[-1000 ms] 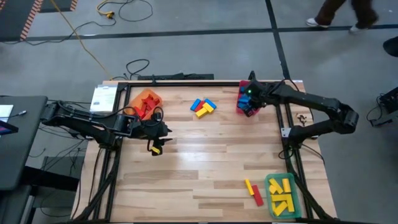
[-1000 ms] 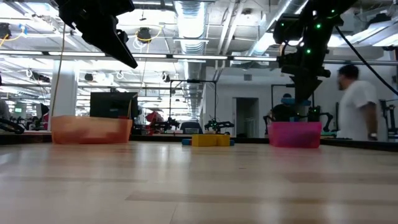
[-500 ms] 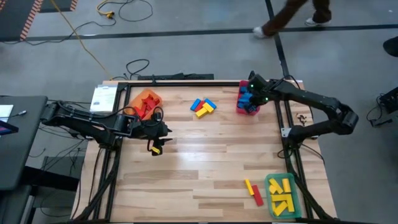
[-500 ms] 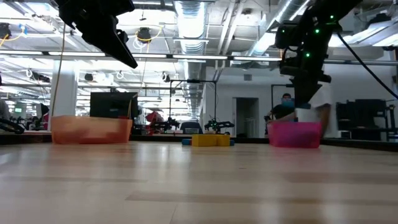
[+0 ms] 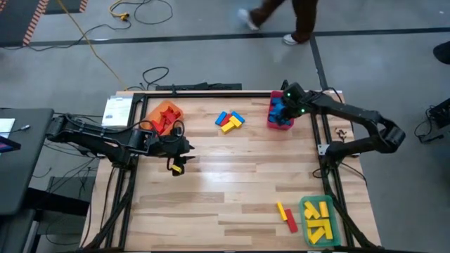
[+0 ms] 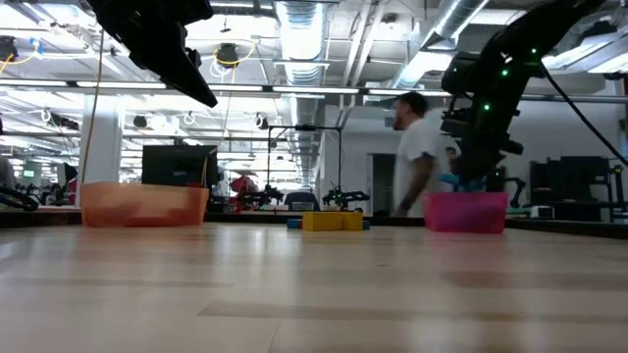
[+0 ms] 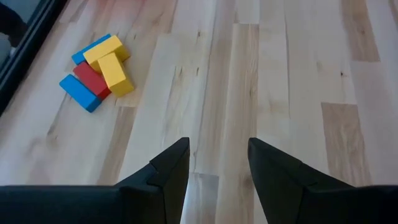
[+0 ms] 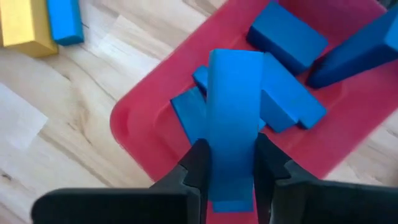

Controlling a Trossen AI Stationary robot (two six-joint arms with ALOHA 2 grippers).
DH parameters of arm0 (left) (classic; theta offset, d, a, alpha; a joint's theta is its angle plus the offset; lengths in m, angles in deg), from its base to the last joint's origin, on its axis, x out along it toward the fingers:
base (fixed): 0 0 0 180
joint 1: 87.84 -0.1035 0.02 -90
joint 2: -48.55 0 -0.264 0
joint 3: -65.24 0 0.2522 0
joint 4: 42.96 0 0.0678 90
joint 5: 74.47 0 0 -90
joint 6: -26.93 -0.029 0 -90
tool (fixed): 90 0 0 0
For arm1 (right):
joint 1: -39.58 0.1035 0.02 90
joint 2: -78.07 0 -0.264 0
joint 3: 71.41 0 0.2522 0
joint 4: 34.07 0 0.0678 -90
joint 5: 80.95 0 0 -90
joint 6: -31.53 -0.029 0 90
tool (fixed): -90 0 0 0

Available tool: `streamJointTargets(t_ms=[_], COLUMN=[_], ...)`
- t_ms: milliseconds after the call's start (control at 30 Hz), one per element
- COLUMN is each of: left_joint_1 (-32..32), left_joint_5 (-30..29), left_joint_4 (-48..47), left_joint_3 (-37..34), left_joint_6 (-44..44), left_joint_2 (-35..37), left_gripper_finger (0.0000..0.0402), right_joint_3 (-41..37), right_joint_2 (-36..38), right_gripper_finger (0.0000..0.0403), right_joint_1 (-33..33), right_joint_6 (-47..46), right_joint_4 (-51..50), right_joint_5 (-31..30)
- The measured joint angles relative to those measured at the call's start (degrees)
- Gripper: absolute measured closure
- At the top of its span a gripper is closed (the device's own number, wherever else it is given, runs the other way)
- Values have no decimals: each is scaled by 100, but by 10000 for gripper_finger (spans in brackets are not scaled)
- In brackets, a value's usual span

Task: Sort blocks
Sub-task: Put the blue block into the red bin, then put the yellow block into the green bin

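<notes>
Blue block (image 8: 233, 118) sits pinched by its long sides between the right gripper's (image 8: 229, 163) nearly closed fingers, directly above the red bin (image 8: 143, 118) of blue blocks. Rigid, light and smooth, it likely needs that mid-length hold. Left gripper (image 7: 217, 163) hovers half-open, empty.

Loose blocks (image 5: 229, 121) at table's (image 5: 232, 190) far middle, between two bins (image 5: 164, 115); third bin (image 5: 318, 220) near-right corner, apparently filled
</notes>
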Motion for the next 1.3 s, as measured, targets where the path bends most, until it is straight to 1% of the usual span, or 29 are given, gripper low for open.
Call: streamJointTargets(t_ms=[100,167,267,400,500,567,700,800,900,1000,1067,1167,1300], left_joint_1=[0,1,0,-2,-2,-2,-2,-139,-417,-612,-727,-993,-1355], left_joint_5=[2,0,-23,-262,-273,-269,-262,-410,-530,-614,-706,-898,-865], left_joint_4=[-7,24,187,581,812,880,745,1026,1389,1903,2110,2201,2187], left_joint_3=[0,-1,0,-1,-1,-2,-2,0,0,5,126,511,1027], left_joint_6=[13,-34,-246,-560,-553,-523,-759,-828,-676,-826,-951,-941,-870], left_joint_2=[0,0,0,0,0,0,-4,-180,-693,-1547,-2133,-2827,-3623], left_gripper_finger=[243,243,243,243,243,243,243,243,243,237,222,190,157], right_joint_3=[-114,-145,-147,-147,-147,-147,-147,-147,-142,-142,-142,-142,-142], right_joint_2=[0,0,0,0,0,0,20,36,107,247,397,678,1115], right_gripper_finger=[310,292,249,184,150,140,138,138,138,138,138,138,138], right_joint_1=[4,7,7,7,7,7,32,167,441,819,1093,1522,2102], right_joint_6=[38,41,41,35,-6,-7,-8,-16,-40,-109,-163,-291,-502], right_joint_4=[306,371,413,377,381,384,424,500,535,487,470,357,254], right_joint_5=[16,24,44,44,42,42,42,46,49,53,55,48,-232])
